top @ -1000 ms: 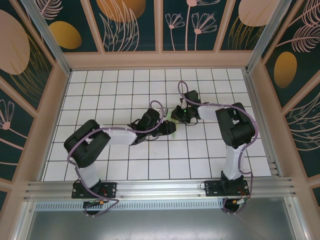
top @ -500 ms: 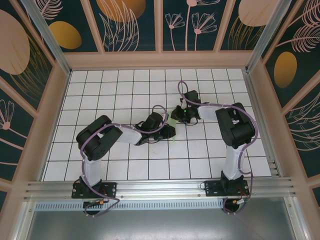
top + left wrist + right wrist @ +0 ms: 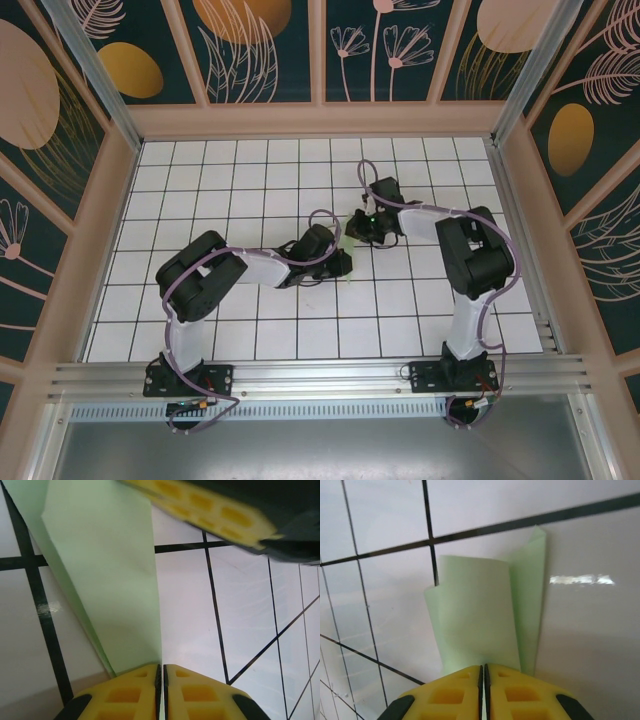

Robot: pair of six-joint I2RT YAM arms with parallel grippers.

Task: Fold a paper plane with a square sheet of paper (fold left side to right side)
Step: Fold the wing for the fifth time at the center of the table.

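The square sheet of paper (image 3: pixel 110 580) is pale green, creased and standing up off the white grid table. In the left wrist view its lower edge runs into the closed yellow fingers of my left gripper (image 3: pixel 162 666). In the right wrist view the paper (image 3: pixel 480 615) curls in folded layers straight out of my right gripper (image 3: pixel 483 666), which is shut on it. From above, the left gripper (image 3: pixel 343 262) and right gripper (image 3: pixel 360 228) meet near the table's middle, less than one tile apart. Between them the paper is mostly hidden.
A yellow finger of the right gripper (image 3: pixel 210 510) crosses the top of the left wrist view, close above the paper. The white tiled table (image 3: pixel 230 180) is ringed by a raised wooden frame (image 3: pixel 320 120). Both arms' elbows hang over the middle rows.
The left arm's elbow has swung right and its wrist has edged toward the right gripper. The left jaws have closed further on the paper. The right gripper shifted slightly up.
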